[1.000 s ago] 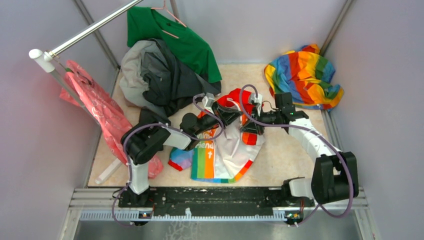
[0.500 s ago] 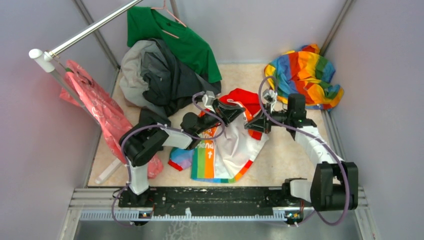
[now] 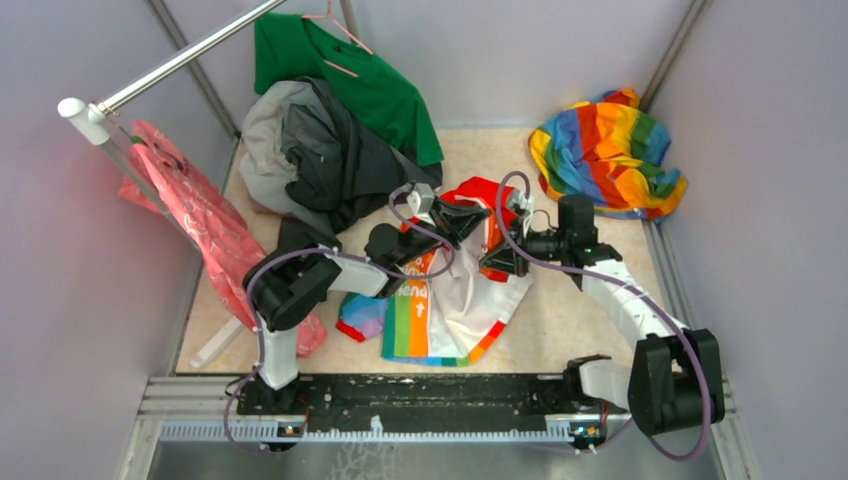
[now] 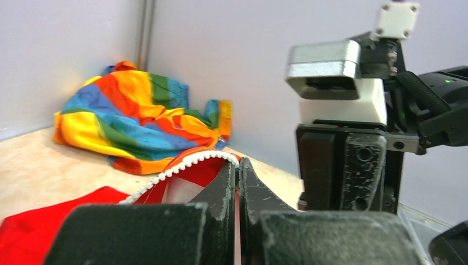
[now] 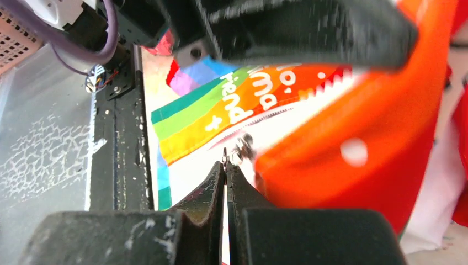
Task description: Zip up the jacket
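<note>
The small white jacket (image 3: 450,300) with rainbow panels and a red hood lies crumpled mid-table between both arms. My left gripper (image 3: 480,214) is shut on the top of its orange-red zipper strip (image 4: 182,165), whose white teeth curl over the fingertips of the left gripper (image 4: 238,163) in the left wrist view. Just right of it and lower, my right gripper (image 3: 497,262) is shut. In the right wrist view the right gripper (image 5: 226,164) pinches the small metal zipper pull (image 5: 238,150) over the lettered rainbow panel (image 5: 221,110). The orange cloth beside it is blurred.
An all-rainbow cloth (image 3: 605,150) lies in the back right corner. Dark grey garments (image 3: 320,155) and a green shirt (image 3: 345,70) are heaped at the back left. A pink bag (image 3: 190,215) hangs from the metal rail (image 3: 170,65) on the left.
The right arm swung out to the right with the jacket's edge, then came back left and slightly nearer. The left gripper has barely moved. Both stayed shut.
</note>
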